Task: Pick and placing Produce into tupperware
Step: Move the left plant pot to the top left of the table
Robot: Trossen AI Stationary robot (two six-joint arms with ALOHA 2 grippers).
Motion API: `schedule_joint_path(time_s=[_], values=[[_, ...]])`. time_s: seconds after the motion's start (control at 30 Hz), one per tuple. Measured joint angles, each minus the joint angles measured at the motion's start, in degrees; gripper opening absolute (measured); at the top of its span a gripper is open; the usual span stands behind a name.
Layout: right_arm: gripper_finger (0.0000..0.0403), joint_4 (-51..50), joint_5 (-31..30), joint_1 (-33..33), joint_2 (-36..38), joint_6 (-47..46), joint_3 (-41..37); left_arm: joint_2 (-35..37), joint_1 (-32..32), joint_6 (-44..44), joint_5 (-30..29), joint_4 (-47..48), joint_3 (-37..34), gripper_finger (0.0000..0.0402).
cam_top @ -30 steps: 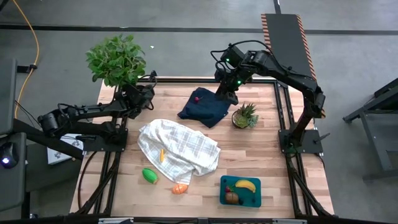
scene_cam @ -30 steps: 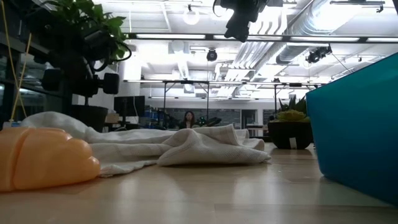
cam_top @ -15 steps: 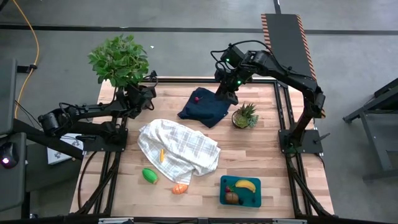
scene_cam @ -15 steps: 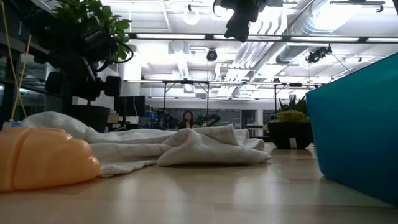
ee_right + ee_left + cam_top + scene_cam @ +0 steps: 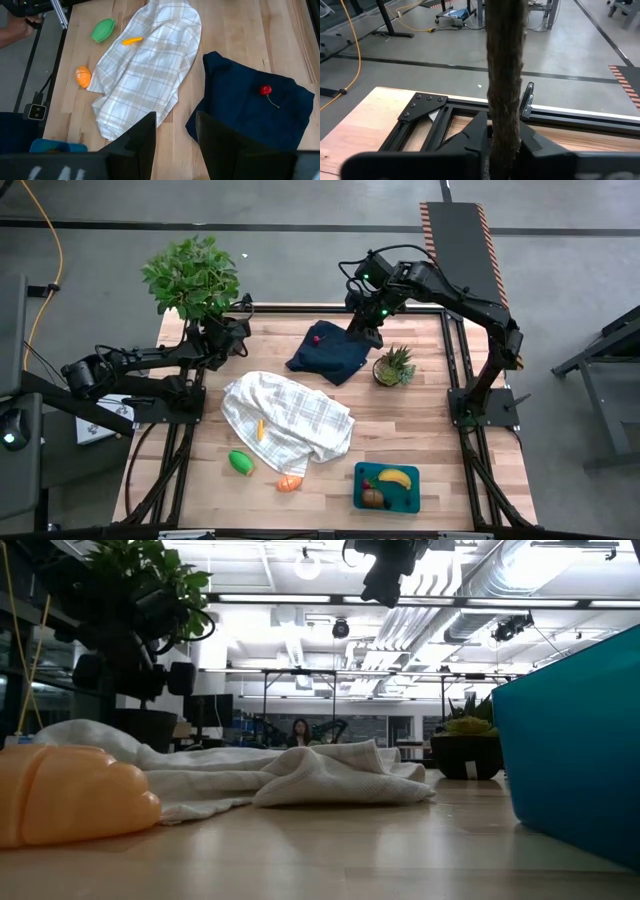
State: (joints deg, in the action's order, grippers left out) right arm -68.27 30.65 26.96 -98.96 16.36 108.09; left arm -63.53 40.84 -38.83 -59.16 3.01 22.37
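Leafy plant (image 5: 190,275) has nudged a bit to the right compared with a second ago, and nothing else on the table has budged. The left gripper (image 5: 228,340) sits at the back left corner, clamped on the plant's trunk (image 5: 505,75), which runs straight up between its fingers in the left wrist view.

The right gripper (image 5: 362,335) hovers over the far edge of the navy cloth (image 5: 325,358), fingers apart with nothing between them. The red berry (image 5: 317,337) lies on that cloth, just beside it.

The tupperware (image 5: 358,480) is at the front right with the banana (image 5: 394,477) and a brown round piece (image 5: 373,498) inside. Not yet in are the green piece (image 5: 240,462), the orange piece (image 5: 289,483) and a small orange bit (image 5: 261,430) on the plaid towel (image 5: 290,420).

My worries:
- The plant looks top-heavy, so I reckon a sloppy release could tip it onto the table.
- The berry is tiny and sits on soft fabric. The fingers could pinch cloth along with it, or bump it so it rolls into a fold.
- The spiky plant (image 5: 394,367) is near the right arm's path toward the tupperware, so a low swing might clip it.
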Motion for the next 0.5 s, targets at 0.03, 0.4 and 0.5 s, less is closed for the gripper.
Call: schedule_joint_path(time_s=[0.03,0.4,0.5], values=[[0.0129,0.00,0.00,0.00,0.00,0.00,0.00,0.00,0.00,0.00,0.04,-0.02,0.02,0.0055],[0.0129,0.00,0.01,0.00,0.00,0.02,0.00,0.00,0.00,-0.44,0.39,-0.25,0.04,0.0173],[0.0129,0.00,0.01,0.00,0.00,0.01,0.00,0.05,-0.01,-0.64,1.14,-0.44,0.07,0.0188]])
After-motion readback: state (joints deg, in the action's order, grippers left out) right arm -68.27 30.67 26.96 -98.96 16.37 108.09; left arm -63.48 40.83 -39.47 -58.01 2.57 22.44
